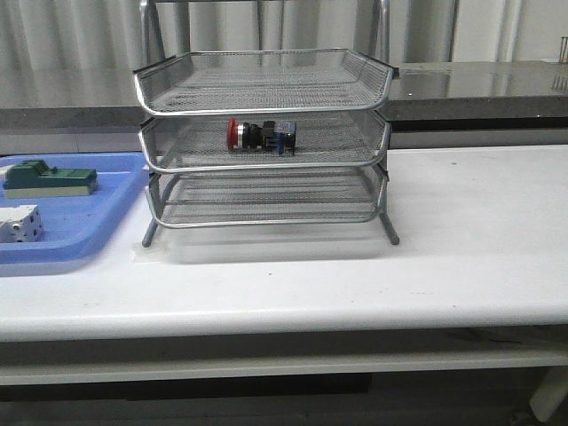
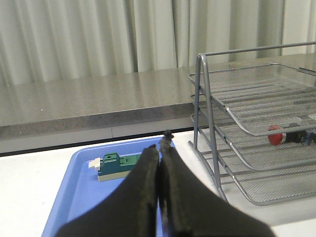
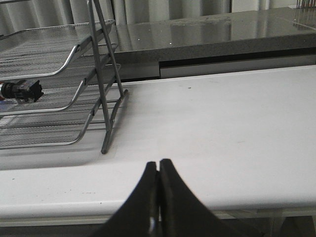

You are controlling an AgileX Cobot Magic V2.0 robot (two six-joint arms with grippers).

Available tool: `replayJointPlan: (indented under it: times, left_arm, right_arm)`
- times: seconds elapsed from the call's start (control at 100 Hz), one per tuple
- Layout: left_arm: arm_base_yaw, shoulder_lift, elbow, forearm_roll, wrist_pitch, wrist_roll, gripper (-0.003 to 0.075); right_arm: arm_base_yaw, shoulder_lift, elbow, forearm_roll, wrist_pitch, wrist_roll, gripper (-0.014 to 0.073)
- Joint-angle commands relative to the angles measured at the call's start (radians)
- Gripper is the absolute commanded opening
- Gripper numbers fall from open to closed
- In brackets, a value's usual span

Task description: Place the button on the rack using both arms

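Left gripper jaws clenched, empty; right gripper same. Button lies on rack middle tier, well ahead of both. Risk: round body rolling if rack bumped.

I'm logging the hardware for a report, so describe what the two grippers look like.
Only the fingers show, in the wrist views. The left gripper has two matte black fingers, broad at the base and tapering to narrow tips. The right gripper looks the same: smooth black tapered fingers. No cables, markings or labels are visible, and the arms themselves are out of view.
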Motion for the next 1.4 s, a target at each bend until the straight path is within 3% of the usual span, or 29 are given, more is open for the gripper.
replayJointPlan:
  times: [0.0, 0.81, 0.96, 1.21, 1.39]
  left_arm:
    - [0.002, 0.008, -0.027, -0.004, -0.074, -0.008, -0.0020]
    - [0.002, 0.008, -0.027, -0.004, -0.072, -0.008, -0.0020]
    - [0.005, -0.001, -0.027, 0.083, -0.065, -0.014, -0.0020]
    - [0.087, -0.091, -0.011, 0.275, 0.089, -0.268, -0.0020]
    - [0.157, -0.219, 0.047, 0.355, 0.174, -0.368, -0.0020]
  right_arm:
    - [-0.007, -0.021, -0.016, -0.002, -0.086, -0.008, -0.0057]
    - [-0.007, -0.021, -0.016, -0.002, -0.086, -0.008, -0.0057]
    - [-0.007, -0.021, -0.016, -0.002, -0.086, -0.008, -0.0057]
    - [-0.007, -0.021, -0.016, -0.002, -0.086, -0.008, -0.0057]
    - [-0.007, -0.021, -0.016, -0.002, -0.086, -0.008, -0.0057]
